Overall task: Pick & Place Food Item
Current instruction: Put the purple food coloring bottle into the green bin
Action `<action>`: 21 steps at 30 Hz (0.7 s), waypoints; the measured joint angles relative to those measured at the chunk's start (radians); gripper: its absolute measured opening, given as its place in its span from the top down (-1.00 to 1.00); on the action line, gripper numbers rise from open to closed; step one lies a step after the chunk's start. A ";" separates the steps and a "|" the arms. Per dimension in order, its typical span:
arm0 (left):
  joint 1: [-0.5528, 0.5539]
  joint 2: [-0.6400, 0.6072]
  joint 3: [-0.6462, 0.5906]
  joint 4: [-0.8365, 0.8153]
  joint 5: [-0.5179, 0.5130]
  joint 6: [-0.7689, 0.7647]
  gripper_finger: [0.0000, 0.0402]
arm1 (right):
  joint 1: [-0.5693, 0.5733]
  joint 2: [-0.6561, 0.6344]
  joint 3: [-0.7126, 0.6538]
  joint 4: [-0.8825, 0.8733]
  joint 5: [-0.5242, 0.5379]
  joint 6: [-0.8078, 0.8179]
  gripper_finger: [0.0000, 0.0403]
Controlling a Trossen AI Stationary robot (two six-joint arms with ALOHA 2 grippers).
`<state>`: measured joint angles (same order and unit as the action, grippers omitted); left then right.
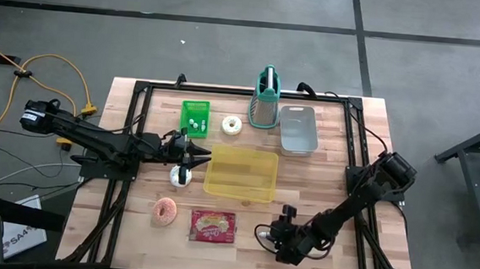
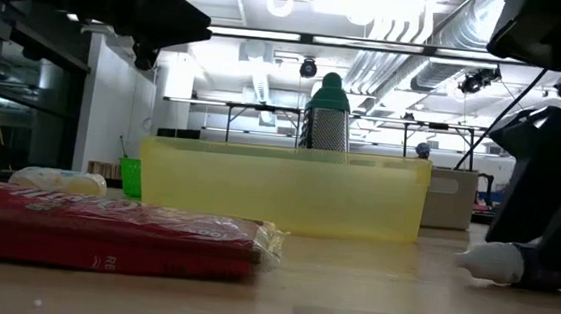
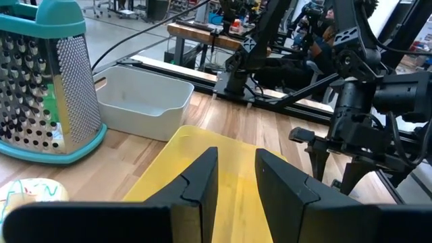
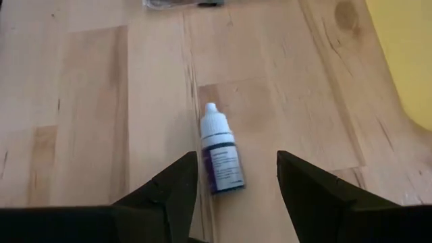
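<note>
A small white dropper bottle [image 4: 219,158] with a dark label lies on its side on the wood near the table's front right. My right gripper [image 4: 235,160] slants down over it, open, one finger on either side, and I see no touch. The low view shows the bottle [image 2: 493,262] beside that gripper's dark finger. A red snack packet [image 1: 213,226] and a pink donut [image 1: 165,211] lie flat near the front edge. My left gripper [image 1: 200,155] hovers level at the left end of the yellow bin [image 1: 241,173], slightly open with nothing between its fingers [image 3: 202,175].
A grey bin [image 1: 298,128], a teal-topped grater [image 1: 265,98], a white donut [image 1: 232,125] and a green basket [image 1: 195,117] stand along the far side. A white round item [image 1: 182,175] sits below my left gripper. Black frame rails [image 1: 357,160] run along the table's sides.
</note>
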<state>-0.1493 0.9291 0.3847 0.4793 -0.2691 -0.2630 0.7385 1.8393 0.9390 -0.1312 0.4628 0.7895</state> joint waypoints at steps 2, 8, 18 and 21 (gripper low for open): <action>0.000 0.000 0.000 0.000 0.000 0.000 0.53 | 0.002 0.009 0.000 0.007 -0.006 0.000 0.06; 0.000 0.000 0.000 0.000 0.000 0.000 0.53 | 0.008 0.041 0.000 0.029 -0.015 0.000 0.06; 0.000 0.000 0.000 -0.001 0.001 0.000 0.53 | 0.008 0.047 0.000 0.040 -0.017 -0.006 0.14; 0.000 0.000 0.000 0.000 0.001 0.000 0.53 | 0.008 0.047 0.000 0.043 -0.021 -0.012 0.25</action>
<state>-0.1493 0.9291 0.3847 0.4789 -0.2680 -0.2626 0.7464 1.8862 0.9394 -0.0882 0.4422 0.7774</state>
